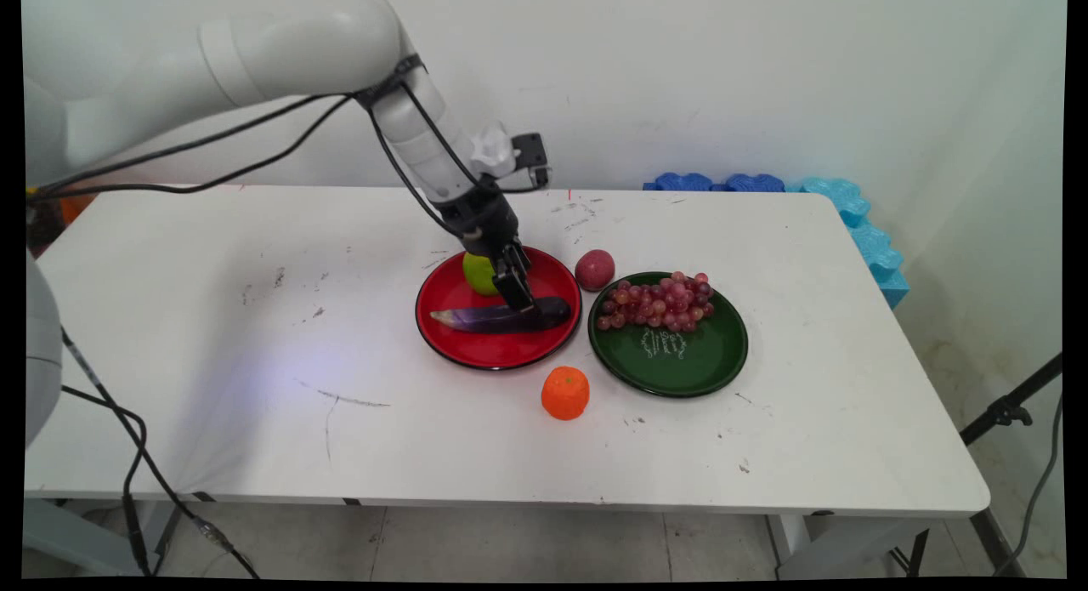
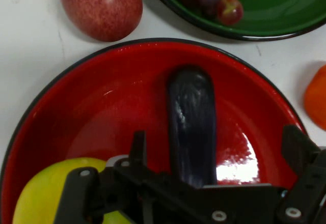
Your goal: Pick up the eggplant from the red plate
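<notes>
A dark purple eggplant (image 1: 489,319) lies across the red plate (image 1: 476,357), with a yellow-green apple (image 1: 478,273) at the plate's far side. My gripper (image 1: 520,298) is above the eggplant's right half, just in front of the apple. In the hand view the eggplant (image 2: 191,122) runs up between the two fingers, and the gripper (image 2: 215,136) is open, its fingers standing wide of the eggplant on either side. The apple (image 2: 43,196) sits at the back left of the red plate (image 2: 112,107).
A speckled red fruit (image 1: 594,269) lies on the table just right of the red plate. A green plate (image 1: 697,370) with red grapes (image 1: 659,303) stands further right. An orange (image 1: 565,393) sits in front, between the plates. Blue foam pieces (image 1: 850,208) line the back right corner.
</notes>
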Robot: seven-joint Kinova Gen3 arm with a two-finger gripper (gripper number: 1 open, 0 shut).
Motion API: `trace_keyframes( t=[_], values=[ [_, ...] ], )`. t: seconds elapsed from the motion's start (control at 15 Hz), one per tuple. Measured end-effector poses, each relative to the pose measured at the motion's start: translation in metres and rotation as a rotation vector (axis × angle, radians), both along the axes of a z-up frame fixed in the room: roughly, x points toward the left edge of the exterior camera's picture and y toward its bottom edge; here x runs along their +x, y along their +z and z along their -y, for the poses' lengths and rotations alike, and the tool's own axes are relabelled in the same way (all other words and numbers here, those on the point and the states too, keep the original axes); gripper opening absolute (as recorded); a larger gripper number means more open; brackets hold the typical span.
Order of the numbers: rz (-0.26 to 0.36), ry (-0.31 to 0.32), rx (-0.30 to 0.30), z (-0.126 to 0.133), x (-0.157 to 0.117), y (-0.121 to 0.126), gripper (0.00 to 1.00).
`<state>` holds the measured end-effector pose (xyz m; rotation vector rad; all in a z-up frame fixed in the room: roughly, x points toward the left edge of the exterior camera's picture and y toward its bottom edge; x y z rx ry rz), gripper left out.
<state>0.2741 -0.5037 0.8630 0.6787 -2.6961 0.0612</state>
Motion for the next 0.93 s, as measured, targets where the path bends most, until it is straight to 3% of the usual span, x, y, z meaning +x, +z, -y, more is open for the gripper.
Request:
trace_keyframes(
  t=[0.67,0.73,0.93],
  values=[
    [0.046,-0.054,0.008,0.01,-0.012,-0.033,1.0],
    [0.05,-0.058,0.007,0.009,-0.012,-0.035,0.0],
    [0.059,-0.076,0.008,0.006,-0.01,-0.039,0.0]
  ],
)
